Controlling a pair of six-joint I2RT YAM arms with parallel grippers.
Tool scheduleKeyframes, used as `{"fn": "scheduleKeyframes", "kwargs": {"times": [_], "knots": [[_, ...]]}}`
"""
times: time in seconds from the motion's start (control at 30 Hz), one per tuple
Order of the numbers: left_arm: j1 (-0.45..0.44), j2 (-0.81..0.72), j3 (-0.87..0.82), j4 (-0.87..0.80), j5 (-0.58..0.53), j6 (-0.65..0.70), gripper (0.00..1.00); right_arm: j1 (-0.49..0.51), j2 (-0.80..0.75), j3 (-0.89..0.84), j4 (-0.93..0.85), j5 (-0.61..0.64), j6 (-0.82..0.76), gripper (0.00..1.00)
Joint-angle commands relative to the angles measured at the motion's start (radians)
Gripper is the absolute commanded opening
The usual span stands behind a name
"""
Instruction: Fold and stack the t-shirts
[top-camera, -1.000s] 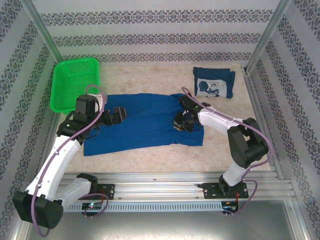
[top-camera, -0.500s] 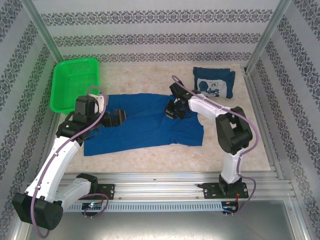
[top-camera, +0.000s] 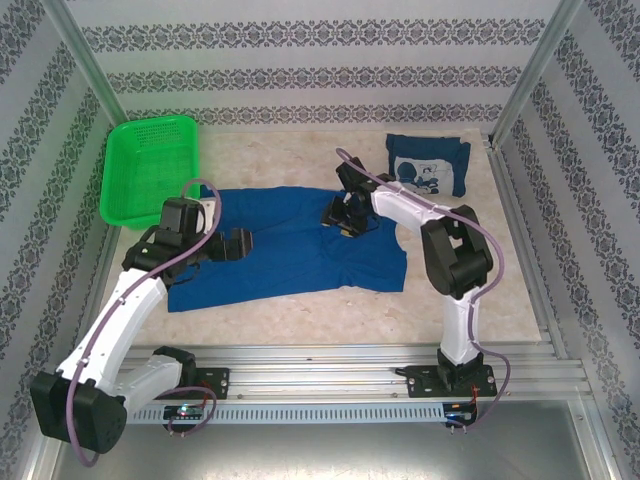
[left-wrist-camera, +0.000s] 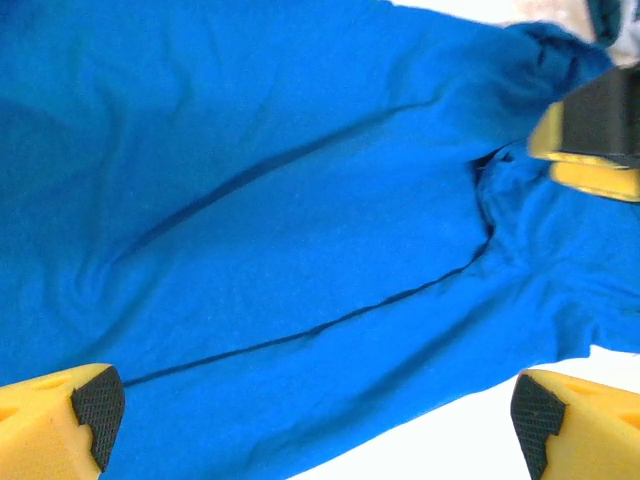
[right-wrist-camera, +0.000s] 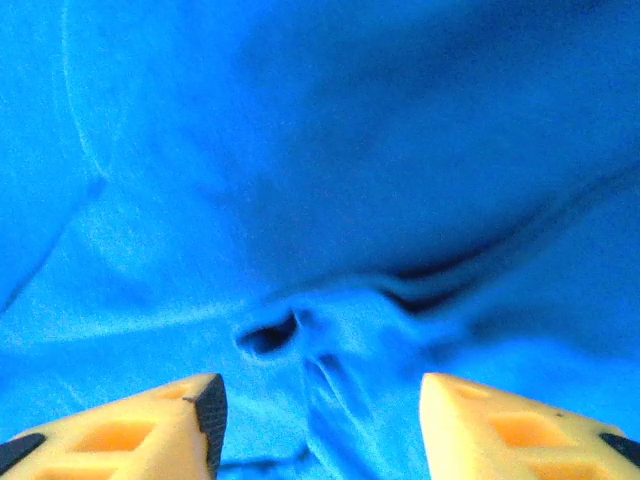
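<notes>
A royal-blue t-shirt (top-camera: 290, 255) lies spread, print side hidden, across the middle of the table. A second t-shirt (top-camera: 428, 165), folded with its cartoon print up, rests at the back right. My left gripper (top-camera: 241, 243) hovers open over the spread shirt's left part; in the left wrist view its gripper (left-wrist-camera: 315, 412) spans wide above creased blue cloth (left-wrist-camera: 300, 230). My right gripper (top-camera: 339, 215) stands open low over the shirt's upper middle. In the right wrist view a small raised pucker of cloth (right-wrist-camera: 320, 335) sits between the tips of the gripper (right-wrist-camera: 320, 415).
A green mesh basket (top-camera: 150, 165) stands at the back left. Patterned walls and metal posts close in the table on three sides. Bare tabletop (top-camera: 300, 310) runs along the shirt's near edge. The right gripper's yellow finger (left-wrist-camera: 585, 150) shows in the left wrist view.
My right gripper has moved back and to the left across the shirt, from its right side to its upper middle. The left gripper has shifted slightly nearer.
</notes>
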Motion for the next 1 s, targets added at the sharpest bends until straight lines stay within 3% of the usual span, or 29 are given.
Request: {"fn": "scheduleKeyframes", "kwargs": {"times": [0.0,0.4,0.63,0.97], "knots": [[-0.01,0.045,-0.015,-0.027,-0.02,-0.034,1.0,-0.007,-0.175,-0.079,-0.097,0.042,-0.068,0.58],[-0.013,0.323,-0.107,0.126,-0.06,-0.189,0.92,-0.015,-0.189,-0.388,-0.001,0.201,0.07,0.55],[-0.019,0.363,-0.193,0.119,-0.082,-0.258,0.91,-0.002,-0.247,-0.48,-0.087,0.288,0.099,0.55],[-0.085,0.376,-0.278,0.039,-0.107,-0.363,0.89,0.054,-0.324,-0.624,-0.137,0.3,0.147,0.55]]}}
